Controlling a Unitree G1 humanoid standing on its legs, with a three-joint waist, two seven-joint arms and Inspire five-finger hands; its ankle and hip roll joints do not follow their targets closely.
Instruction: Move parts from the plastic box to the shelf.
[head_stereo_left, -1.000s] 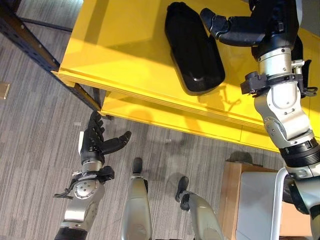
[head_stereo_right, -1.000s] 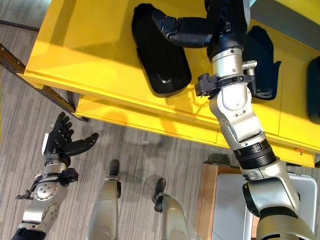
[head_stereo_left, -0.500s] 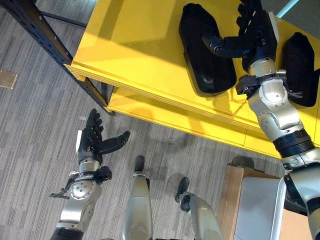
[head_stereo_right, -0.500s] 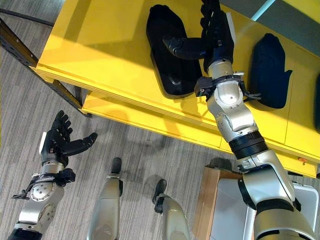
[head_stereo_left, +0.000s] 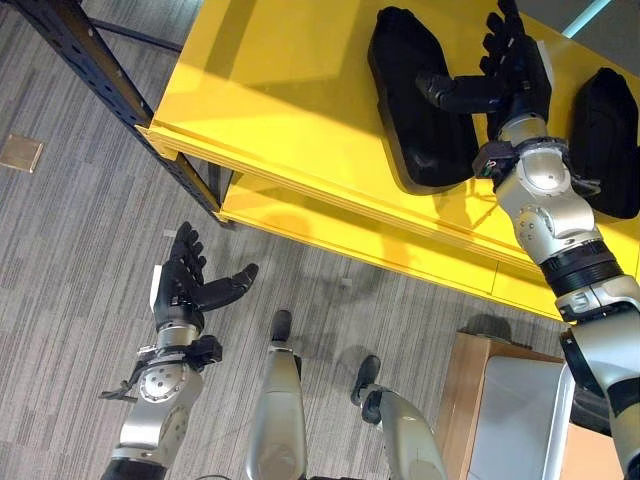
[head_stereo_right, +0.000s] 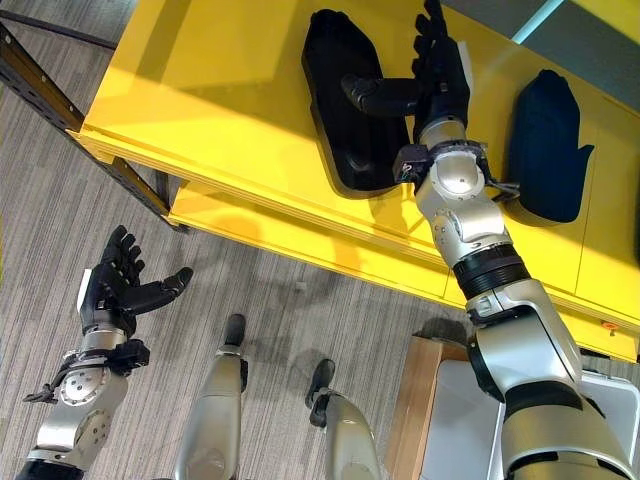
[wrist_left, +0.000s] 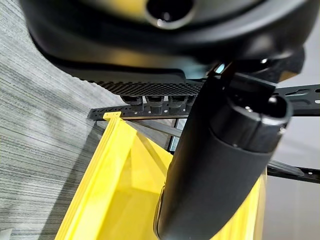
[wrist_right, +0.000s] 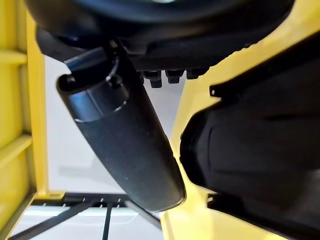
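The long black part (head_stereo_left: 420, 100) lies flat on the yellow shelf (head_stereo_left: 280, 90) in the upper middle of the frame, with the right hand (head_stereo_left: 505, 70) just beside it — fingers straight and spread, thumb stretched over the part, gripping nothing. It looks like a stiff, smooth moulded shell, probably light but slippery, so its raised rim seems the best hold. The left hand (head_stereo_left: 185, 285) hangs open and empty over the grey floor (head_stereo_left: 70, 250) at lower left, and a second dark part (head_stereo_left: 605, 140) sits at the frame's right edge.

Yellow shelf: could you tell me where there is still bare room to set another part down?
The yellow shelf is bare across its left stretch, from the dark rack post to the first black part. The right is crowded: the open right robot hand hangs between that part and a second black part.
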